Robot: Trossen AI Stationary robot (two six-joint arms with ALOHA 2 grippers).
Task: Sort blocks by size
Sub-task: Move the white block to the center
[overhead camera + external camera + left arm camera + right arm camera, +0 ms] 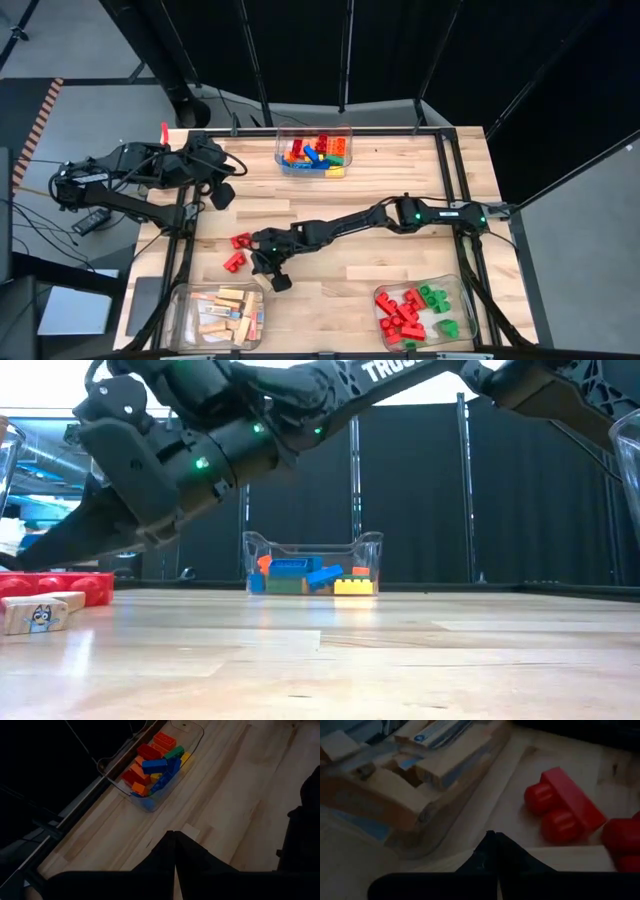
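Blocks are spread over four places on my table (400,255) as I look down from the high camera. At twelve o'clock a clear bin (314,150) holds mixed orange, blue, red, green and yellow studded bricks (312,152); at seven o'clock another bin (220,315) holds pale wooden bars (228,312); at five o'clock a third bin (425,313) holds red bricks (400,312) beside green ones (438,305). Two loose red bricks (238,251) lie on bare wood toward nine o'clock of the table's middle, just beside the right gripper (280,281). That gripper reaches in from three o'clock and sits low over the wood between the loose red bricks and the wooden-bar bin; its wrist camera shows me the two fingers (480,857) clenched together with nothing between them, one red brick (563,806) ahead and apart from the tips. My left gripper (222,195) waits at ten o'clock near the table's edge, its fingers (162,857) likewise pressed together on nothing, the mixed bin (155,767) ahead of it. From table height I see a red brick (55,586) and a printed wooden bar (42,611) at nine o'clock.
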